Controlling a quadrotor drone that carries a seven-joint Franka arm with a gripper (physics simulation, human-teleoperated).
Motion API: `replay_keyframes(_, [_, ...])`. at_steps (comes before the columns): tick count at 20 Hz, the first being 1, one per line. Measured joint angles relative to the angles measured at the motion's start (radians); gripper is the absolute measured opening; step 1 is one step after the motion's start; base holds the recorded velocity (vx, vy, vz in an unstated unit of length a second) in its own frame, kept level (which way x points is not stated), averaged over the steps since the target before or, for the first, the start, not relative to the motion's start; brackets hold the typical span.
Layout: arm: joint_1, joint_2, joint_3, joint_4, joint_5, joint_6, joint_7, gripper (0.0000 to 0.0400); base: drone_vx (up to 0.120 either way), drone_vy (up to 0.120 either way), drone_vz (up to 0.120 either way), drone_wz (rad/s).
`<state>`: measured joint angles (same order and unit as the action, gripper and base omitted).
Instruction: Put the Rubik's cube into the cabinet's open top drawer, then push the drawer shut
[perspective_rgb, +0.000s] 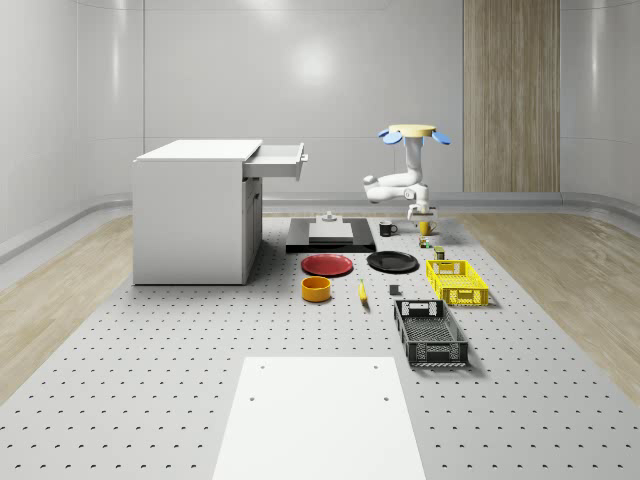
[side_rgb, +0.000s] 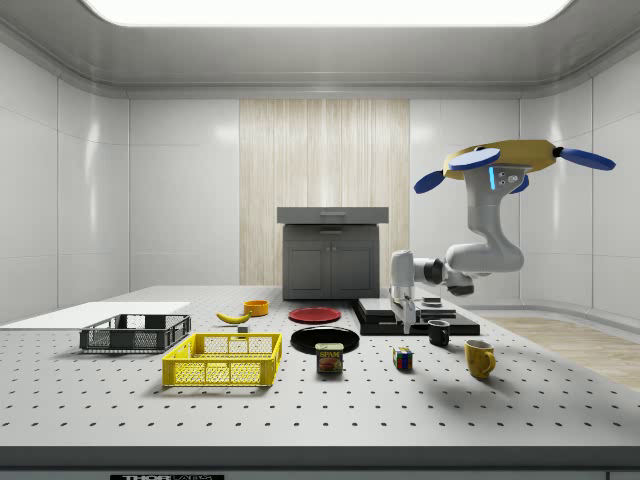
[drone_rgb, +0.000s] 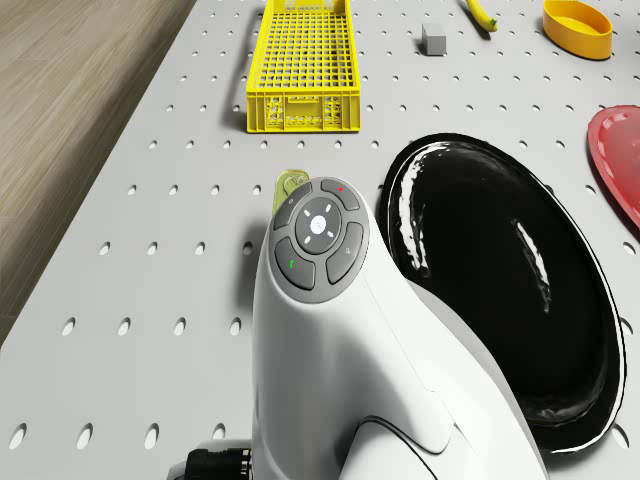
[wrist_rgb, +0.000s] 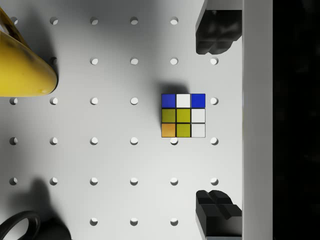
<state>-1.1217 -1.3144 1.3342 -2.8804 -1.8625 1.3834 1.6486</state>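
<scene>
Drone (side_rgb: 515, 160) hovers above the tabletop (perspective_rgb: 200, 350), jaws (wrist_rgb: 216, 122) spread over the cube (wrist_rgb: 183, 115); centre them better, I reckon, before descending.

Cut off at the wrist view's edge: glossy yellow mug (wrist_rgb: 22, 57), dark black mug (wrist_rgb: 22, 227), each showing just a curved part. Cropped in the drone view: flat red plate (drone_rgb: 618, 155), yellow banana (drone_rgb: 482, 12), orange bowl (drone_rgb: 578, 25). Big enough to read in the side view: label of the spam tin (side_rgb: 329, 358).
</scene>
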Motion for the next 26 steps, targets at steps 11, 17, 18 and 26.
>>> replay_keyframes(11, [-0.010, -0.038, 0.008, 0.002, 0.017, 0.035, 0.009, 0.0400, 0.025, 0.000, -0.120, 0.000])
replay_keyframes(17, [-0.014, -0.059, -0.006, 0.006, 0.009, 0.060, 0.011, 0.0400, 0.000, 0.000, -0.040, 0.000])
replay_keyframes(18, [-0.017, -0.062, -0.010, 0.006, 0.005, 0.064, 0.015, 0.0400, 0.000, 0.000, 0.000, 0.000])
replay_keyframes(26, [-0.036, -0.084, -0.043, 0.010, -0.021, 0.095, 0.033, 0.0400, 0.000, 0.000, 0.000, 0.000])
